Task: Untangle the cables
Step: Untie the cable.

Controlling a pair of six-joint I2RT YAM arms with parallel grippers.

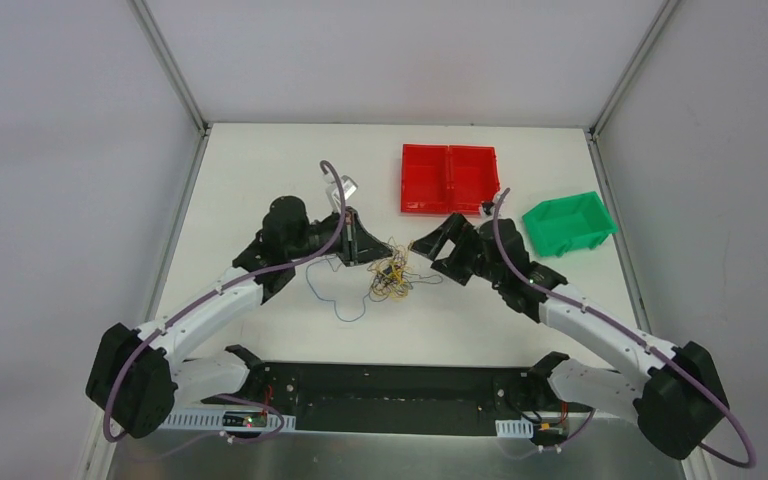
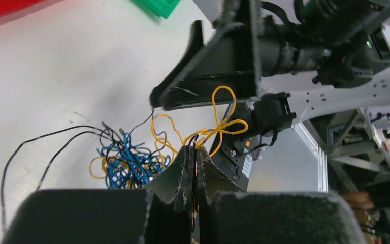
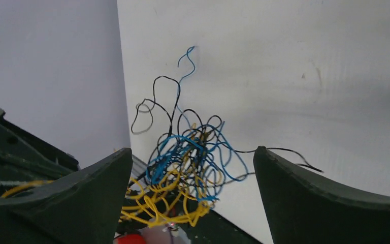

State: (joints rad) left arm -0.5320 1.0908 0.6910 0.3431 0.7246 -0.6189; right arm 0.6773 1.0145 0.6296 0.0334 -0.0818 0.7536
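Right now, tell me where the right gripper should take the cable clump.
Grip the blue-and-black knot, coming from the right: the open right gripper faces it, and the left gripper pinches the yellow loops opposite, so pulling apart may loosen it.

tangled yellow, blue, black cables [image 1: 391,277]

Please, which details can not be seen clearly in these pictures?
Top view: the cables are too small to trace which strand crosses which.
Left wrist view: the end of the yellow strand is hidden inside the shut jaws of the left gripper.
Right wrist view: a red-white object is cut off by the bottom edge.
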